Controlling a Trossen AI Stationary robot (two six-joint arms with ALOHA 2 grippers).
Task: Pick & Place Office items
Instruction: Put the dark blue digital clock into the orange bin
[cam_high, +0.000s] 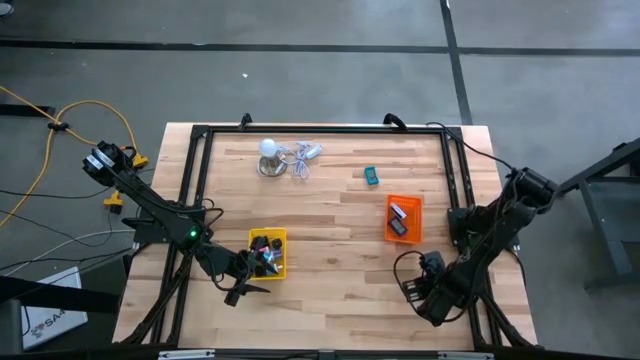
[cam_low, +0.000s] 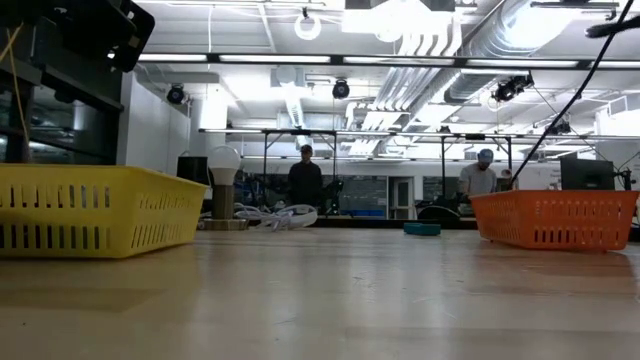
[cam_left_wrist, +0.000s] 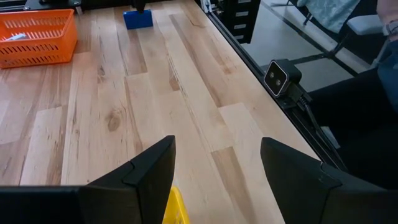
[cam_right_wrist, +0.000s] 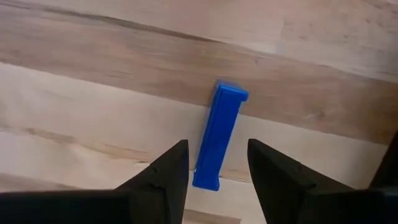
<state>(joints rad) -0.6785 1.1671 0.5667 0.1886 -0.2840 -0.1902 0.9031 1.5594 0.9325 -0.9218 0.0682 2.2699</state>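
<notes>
Right gripper (cam_right_wrist: 214, 177) hovers open over a blue block (cam_right_wrist: 219, 138) at the table's near-right, pre-grasp; next, descend and close. Left gripper (cam_left_wrist: 214, 180) open, empty, at the yellow tray (cam_high: 267, 254). Orange tray (cam_high: 404, 218) sits right.

a flat blue plastic block (cam_right_wrist: 217, 140) lies on the wood; a small teal item (cam_high: 371, 176) lies apart; small dark items (cam_high: 266, 250) fill the yellow tray.

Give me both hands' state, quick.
Left hand: open, empty, by the yellow tray.
Right hand: open, over the blue block, not gripping it.
</notes>
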